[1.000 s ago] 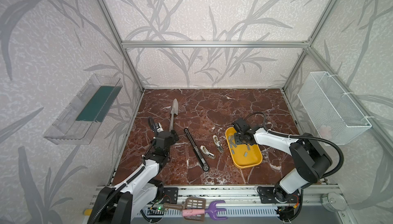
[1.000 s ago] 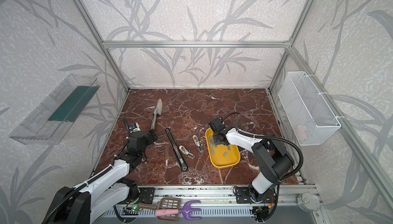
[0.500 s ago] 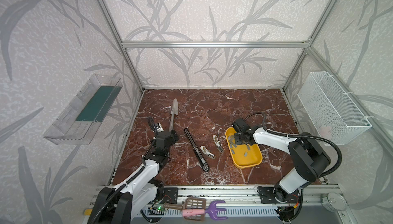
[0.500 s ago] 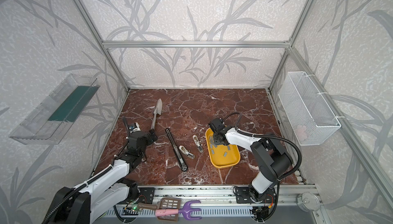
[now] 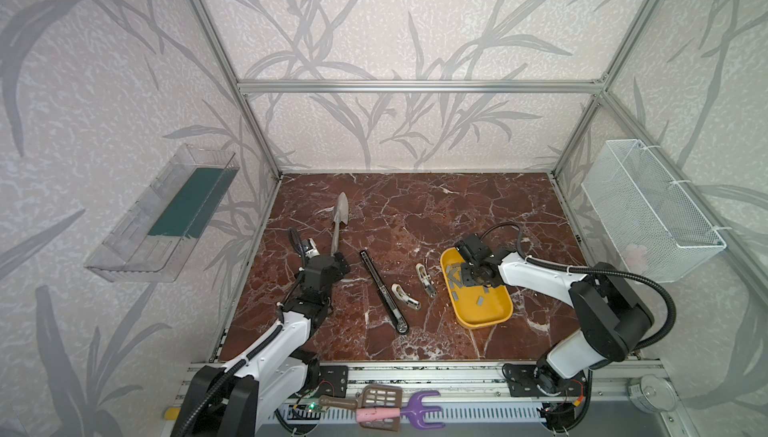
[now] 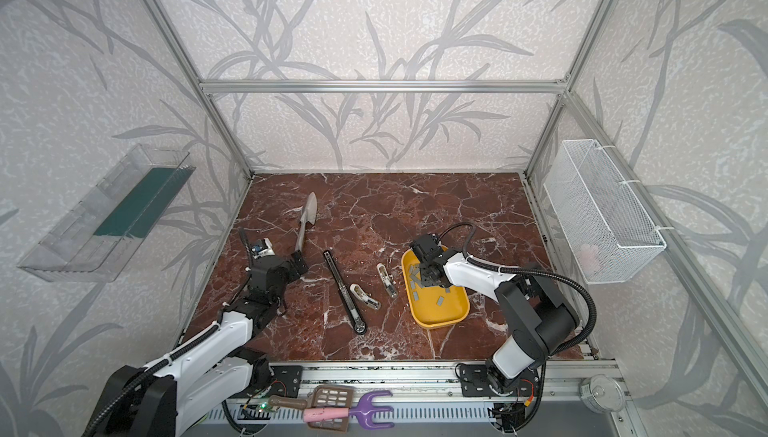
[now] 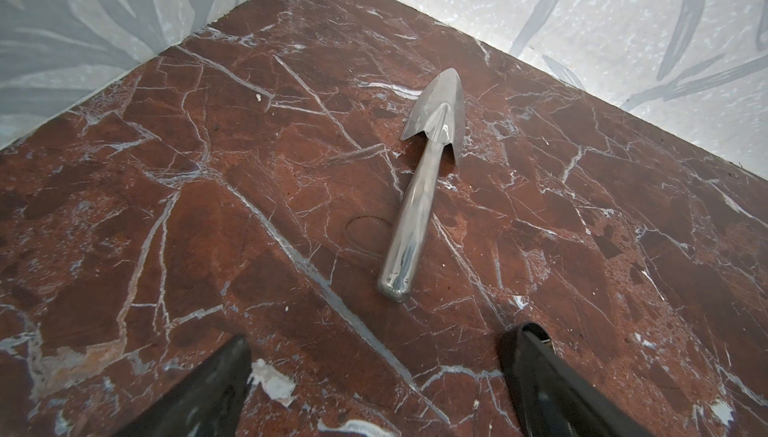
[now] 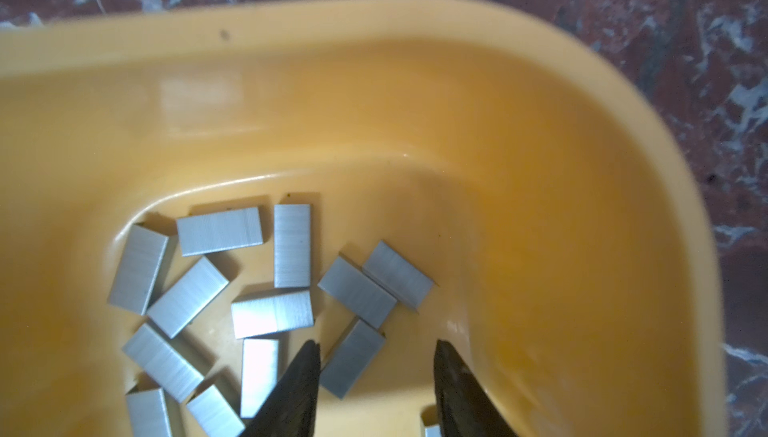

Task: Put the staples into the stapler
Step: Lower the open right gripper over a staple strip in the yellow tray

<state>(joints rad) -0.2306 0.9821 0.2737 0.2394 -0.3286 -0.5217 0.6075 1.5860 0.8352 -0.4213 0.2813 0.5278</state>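
Right gripper point(image 8: 377, 343) partly open, nose-down in yellow tray point(image 8: 540, 165) above staples point(image 8: 272, 314); left gripper point(image 7: 384, 333) wide, low near trowel point(image 7: 415, 206).

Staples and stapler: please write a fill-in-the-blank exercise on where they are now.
The staples lie in the ____ tray.
The right gripper hangs above them, jaws ____.
In both top views the stapler lies ____ of the tray.
The left gripper faces the metal ____.
Missing words: yellow; open; left; trowel.
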